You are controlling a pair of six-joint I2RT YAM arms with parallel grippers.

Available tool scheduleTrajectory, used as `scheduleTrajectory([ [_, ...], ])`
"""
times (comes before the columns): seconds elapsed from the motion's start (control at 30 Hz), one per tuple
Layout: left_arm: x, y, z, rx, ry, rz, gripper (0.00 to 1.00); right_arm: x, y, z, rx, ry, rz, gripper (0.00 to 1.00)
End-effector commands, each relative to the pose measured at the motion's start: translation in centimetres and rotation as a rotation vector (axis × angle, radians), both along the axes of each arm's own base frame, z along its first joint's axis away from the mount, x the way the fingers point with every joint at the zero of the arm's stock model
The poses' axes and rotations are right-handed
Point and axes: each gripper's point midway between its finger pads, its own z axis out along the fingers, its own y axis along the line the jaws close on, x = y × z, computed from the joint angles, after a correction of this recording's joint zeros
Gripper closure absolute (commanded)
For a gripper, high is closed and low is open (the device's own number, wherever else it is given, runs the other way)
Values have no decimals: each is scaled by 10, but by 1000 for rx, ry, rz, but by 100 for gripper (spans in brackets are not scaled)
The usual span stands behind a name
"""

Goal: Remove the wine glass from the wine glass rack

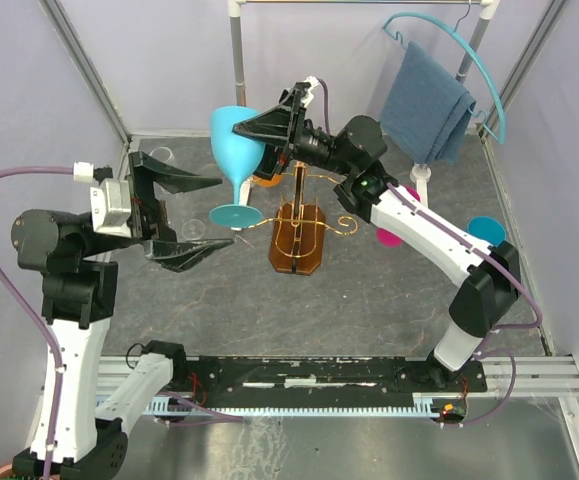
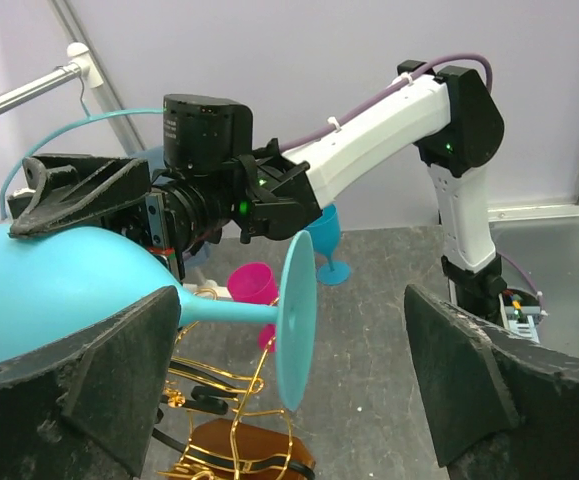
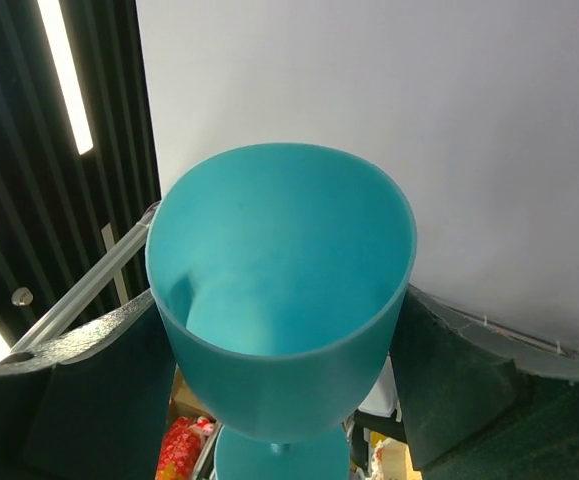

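The wine glass (image 1: 235, 150) is blue. It is up in the air, off the rack (image 1: 298, 245). From above, it is at about 10 o'clock from the rack. The glass is tipped over, and its round foot points to 6 o'clock.

The right gripper (image 1: 257, 138) pinches the cup part of the glass. In the right wrist view, one finger (image 3: 89, 390) is at 9 o'clock of the cup part. The other is at 3 o'clock. Both press right against it.

The left gripper (image 1: 225, 211) is spread wide. The stem and foot of the glass sit in the gap between its two fingers (image 2: 489, 390). In the left wrist view, the foot is apart from the finger at 3 o'clock. The finger at 9 o'clock is just beside the cup part. I cannot tell if it touches.

The rack stands on the table (image 1: 389, 300), with gold wire arms on a brown base.
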Motion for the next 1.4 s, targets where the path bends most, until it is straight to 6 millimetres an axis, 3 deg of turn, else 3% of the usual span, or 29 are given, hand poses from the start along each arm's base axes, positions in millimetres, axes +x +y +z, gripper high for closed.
scheduleTrajectory([
  [0.0, -9, 6, 14, -22, -75, 65, 1, -3, -25, 28, 69, -109, -35, 30],
  [0.17, -3, 17, 26, -52, -101, 199, 1, 6, -73, 20, -75, -226, -186, 32],
  [0.3, 7, 24, 28, -81, -94, 280, 1, 1, -137, -7, -425, -398, -440, 26],
  [0.47, 21, 27, 25, -112, -57, 319, 1, -8, -227, -59, -884, -514, -788, 26],
  [0.73, 32, 28, 18, -122, -13, 336, 1, -31, -335, -128, -1241, -477, -1139, 30],
  [0.9, 41, 27, 11, -148, 21, 339, 1, -23, -356, -190, -1393, -410, -1187, 38],
  [1.07, 50, 26, -1, -167, 80, 339, 1, -6, -378, -237, -1457, -391, -1346, 40],
  [1.17, 54, 26, -7, -178, 107, 342, 1, 3, -391, -253, -1517, -415, -1429, 42],
  [1.37, 65, 23, -15, -222, 162, 327, 1, 16, -398, -262, -1521, -461, -1565, 42],
])
